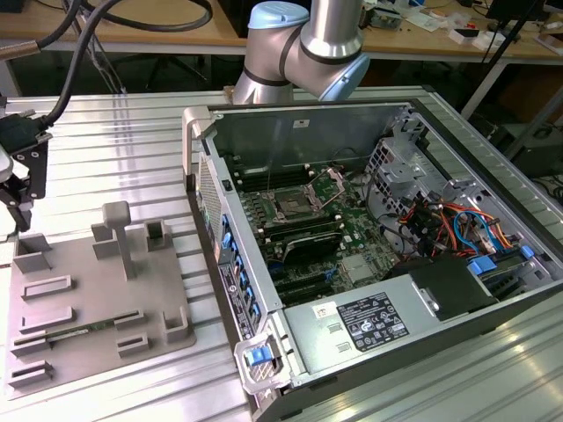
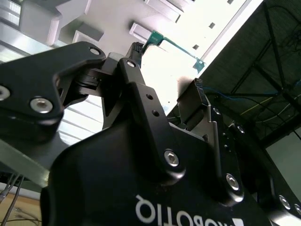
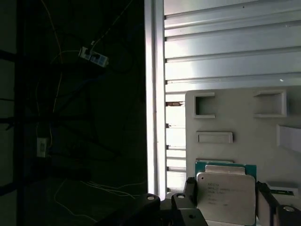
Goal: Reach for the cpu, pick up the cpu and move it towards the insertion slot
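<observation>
Exterior view showed the arm [image 1: 308,44] reaching from the back of the ribbed metal table [image 1: 132,123] out to the exterior view's left. There the gripper [image 1: 18,198] hung at the very edge of the picture, above the left end of the grey plastic fixture plate [image 1: 97,290]. Well apart from it, toward the exterior view's right, lay the open computer case [image 1: 290,123]. Inside it, on the green board, sat the insertion slot [image 1: 295,207], a shiny metal frame around a dark centre. The long black memory slots [image 1: 308,237] ran just beside it.

From the first wrist view I could see the cpu [image 3: 225,197] sitting between the two black fingers [image 3: 189,188]. Its silvery top faced the camera and a strip of green showed along one edge. One finger lay against each of two opposite sides of the chip, so the claw looked clamped on it. Behind the chip was the pale fixture plate with its square recesses and a shallow slot, and past the plate the ribbed table ran off into a dark drop. The chip looked nearer the camera than the plate did, and it was clear of the surface.

The second wrist view looked along the gripper's black linkages from close up. A thin green edge of the chip showed between the fingertips against a bright glare off the table, with the dark floor beyond.
</observation>
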Action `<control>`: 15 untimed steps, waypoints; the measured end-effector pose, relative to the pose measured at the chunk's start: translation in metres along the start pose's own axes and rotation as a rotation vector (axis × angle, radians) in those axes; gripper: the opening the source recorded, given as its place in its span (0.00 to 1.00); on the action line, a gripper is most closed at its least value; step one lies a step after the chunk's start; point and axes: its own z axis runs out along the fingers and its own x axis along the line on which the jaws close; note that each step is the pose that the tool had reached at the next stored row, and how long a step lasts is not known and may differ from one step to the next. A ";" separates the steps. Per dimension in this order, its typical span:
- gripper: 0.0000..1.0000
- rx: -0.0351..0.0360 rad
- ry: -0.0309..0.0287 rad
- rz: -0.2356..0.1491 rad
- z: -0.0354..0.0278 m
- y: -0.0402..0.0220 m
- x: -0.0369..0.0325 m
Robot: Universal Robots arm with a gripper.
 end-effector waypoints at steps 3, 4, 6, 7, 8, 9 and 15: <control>0.55 0.0000 0.0000 0.000 -0.0023 0.0000 0.0000; 0.55 0.0001 0.0001 0.000 -0.0030 0.0000 0.0000; 0.55 0.0000 0.0000 0.000 -0.0051 -0.0001 0.0000; 0.55 0.0001 0.0001 0.000 -0.0061 -0.0001 0.0000; 0.55 0.0001 0.0001 0.000 -0.0070 -0.0001 0.0000; 0.55 0.0000 0.0000 0.000 -0.0081 -0.0001 0.0000; 0.55 0.0000 -0.0001 0.000 -0.0136 -0.0002 0.0000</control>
